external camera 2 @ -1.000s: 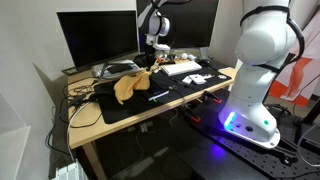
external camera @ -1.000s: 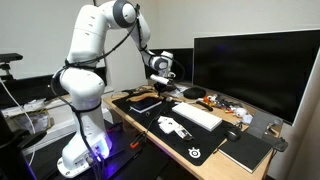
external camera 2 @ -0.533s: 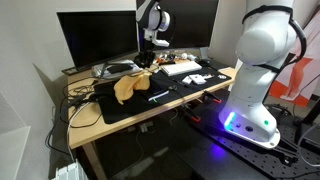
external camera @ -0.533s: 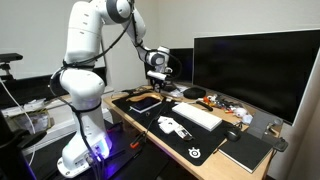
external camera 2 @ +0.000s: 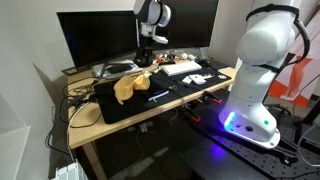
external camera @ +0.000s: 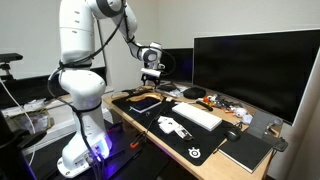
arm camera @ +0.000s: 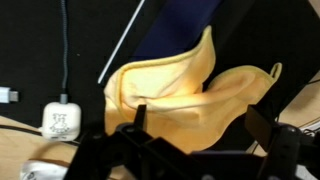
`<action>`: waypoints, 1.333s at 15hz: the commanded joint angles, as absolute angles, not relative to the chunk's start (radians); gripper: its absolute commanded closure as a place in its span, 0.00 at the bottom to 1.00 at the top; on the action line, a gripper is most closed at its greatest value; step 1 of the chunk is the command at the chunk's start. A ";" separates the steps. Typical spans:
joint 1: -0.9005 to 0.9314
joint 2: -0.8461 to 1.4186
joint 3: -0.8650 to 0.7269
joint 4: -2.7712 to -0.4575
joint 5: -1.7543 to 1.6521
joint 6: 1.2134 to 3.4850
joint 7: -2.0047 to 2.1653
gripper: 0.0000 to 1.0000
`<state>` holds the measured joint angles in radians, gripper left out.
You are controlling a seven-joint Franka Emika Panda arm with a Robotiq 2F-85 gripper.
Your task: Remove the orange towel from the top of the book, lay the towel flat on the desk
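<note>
Robot's hand [external camera 2: 151, 44] hangs released, jaws wide apart w/ nothing between them, upper ctr in both exterior views, above the bench [external camera 2: 88, 113]. Small limp orange-tan cloth towel [external camera 2: 130, 85] lies crumpled, one fold standing up, on black mat [external camera 2: 142, 108], left of ctr in an exterior view. In wrist view it fills mid-frame, dark fingers [arm camera: 140, 118] at btm edge. Thin black pale-edged book [external camera: 147, 102] lies flat, ctr-left. Can't tell if towel touches it.

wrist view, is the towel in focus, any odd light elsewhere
Wrist view: the orange towel is fairly sharp, the gripper near the lens a dark soft silhouette. Both exterior views: a blue-violet glow at the robot base.
</note>
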<state>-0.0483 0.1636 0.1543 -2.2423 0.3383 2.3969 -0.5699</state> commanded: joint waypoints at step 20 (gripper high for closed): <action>0.104 0.388 0.173 -2.123 0.308 2.772 -0.138 0.00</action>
